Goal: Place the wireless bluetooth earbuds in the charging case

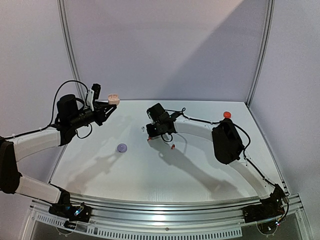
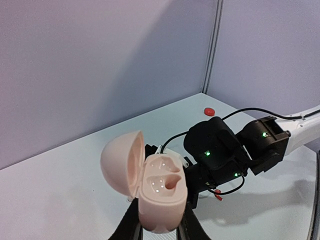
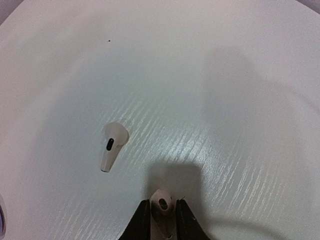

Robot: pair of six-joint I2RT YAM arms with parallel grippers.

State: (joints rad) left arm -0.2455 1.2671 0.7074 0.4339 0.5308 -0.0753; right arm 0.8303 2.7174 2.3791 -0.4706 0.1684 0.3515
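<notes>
Right gripper [image 3: 161, 216] is closing its jaws around a small white stemmed plastic earbud [image 3: 161, 201], whose bulb end pokes out between the fingertips over the white tabletop [image 3: 235, 100]. A second white stemmed earbud [image 3: 112, 145] lies flat on the tabletop, ahead and left of those fingertips in the wrist view. It is near but not touching, with its stem angled back toward the camera. Left gripper [image 2: 161, 222] is held off the table at the left, clamped on the base of a pale pink rounded plastic charging case [image 2: 160, 192]. The lid is hinged open sideways and both moulded wells show.
</notes>
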